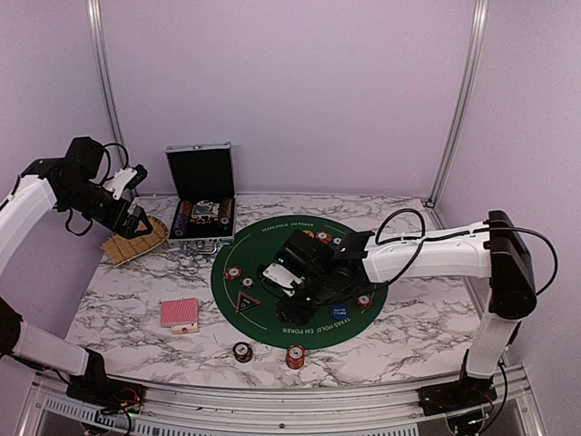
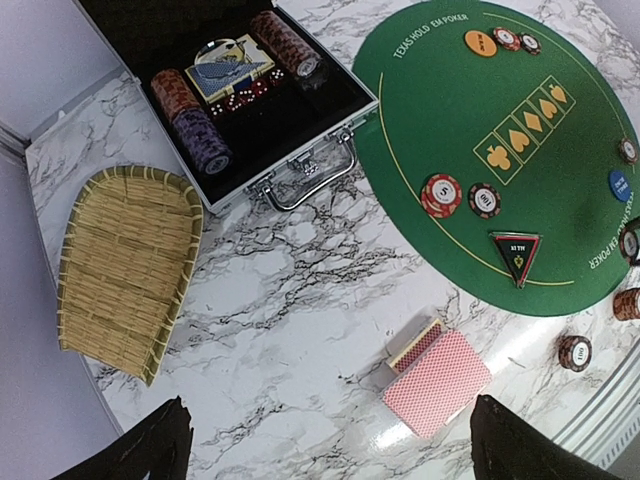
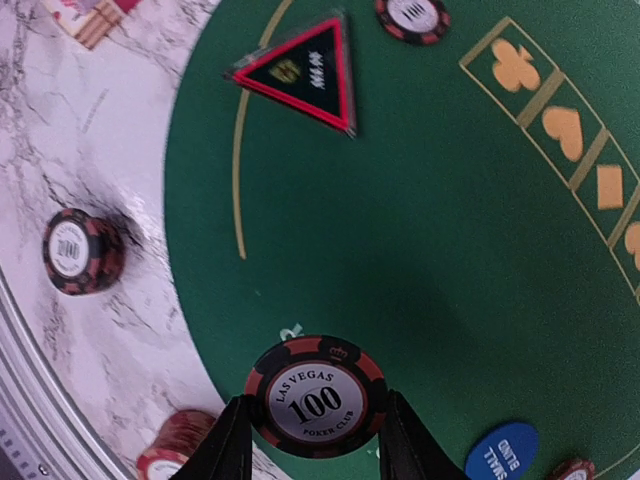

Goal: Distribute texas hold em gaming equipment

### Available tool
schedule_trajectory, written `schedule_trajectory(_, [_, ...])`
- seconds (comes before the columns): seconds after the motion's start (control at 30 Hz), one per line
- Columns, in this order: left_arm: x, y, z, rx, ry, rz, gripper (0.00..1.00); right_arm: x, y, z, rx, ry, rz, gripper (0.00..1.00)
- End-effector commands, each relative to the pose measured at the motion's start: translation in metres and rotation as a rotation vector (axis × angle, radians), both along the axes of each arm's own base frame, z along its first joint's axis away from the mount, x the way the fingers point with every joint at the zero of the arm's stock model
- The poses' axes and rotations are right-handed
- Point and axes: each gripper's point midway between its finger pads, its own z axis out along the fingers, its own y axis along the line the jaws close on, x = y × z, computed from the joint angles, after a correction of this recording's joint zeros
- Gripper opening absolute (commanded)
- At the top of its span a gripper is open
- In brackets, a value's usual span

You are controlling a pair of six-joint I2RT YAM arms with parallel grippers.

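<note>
Lilac walls [image 1: 290, 91], metal posts [image 1: 463, 100], white marble tabletop [image 1: 427, 327]

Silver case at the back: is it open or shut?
Open. The case has its lid standing upright, and chip rolls show inside.

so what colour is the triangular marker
The triangular marker is black with a red edge, clearest in the right wrist view.
</note>
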Motion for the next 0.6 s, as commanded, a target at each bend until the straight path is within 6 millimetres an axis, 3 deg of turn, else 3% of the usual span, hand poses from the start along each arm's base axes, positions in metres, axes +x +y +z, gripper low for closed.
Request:
schedule_trajectory(0.0, [-0.015,-0.001,-0.018,0.032,0.053,-0.043,0.99,0.01,-0.055,-0.014,-0.055,0.023,-0.165,0.08])
schedule_trajectory(0.17, [-0.02,-0.005,-0.037,0.067,0.098,-0.076,0.99,0.009,-0.117,-0.041,-0.131,0.066,-0.302,0.08])
schedule_trajectory(0.27, [-0.022,-0.009,-0.039,0.07,0.105,-0.089,0.99,0.009,-0.145,-0.055,-0.161,0.089,-0.368,0.08])
schedule_trajectory(0.33, [-0.022,-0.012,-0.038,0.07,0.102,-0.1,0.99,0.01,-0.156,-0.062,-0.17,0.099,-0.397,0.08])
schedule_trajectory(0.57, [-0.027,-0.015,-0.045,0.095,0.115,-0.124,0.99,0.01,-0.152,-0.067,-0.161,0.116,-0.39,0.12])
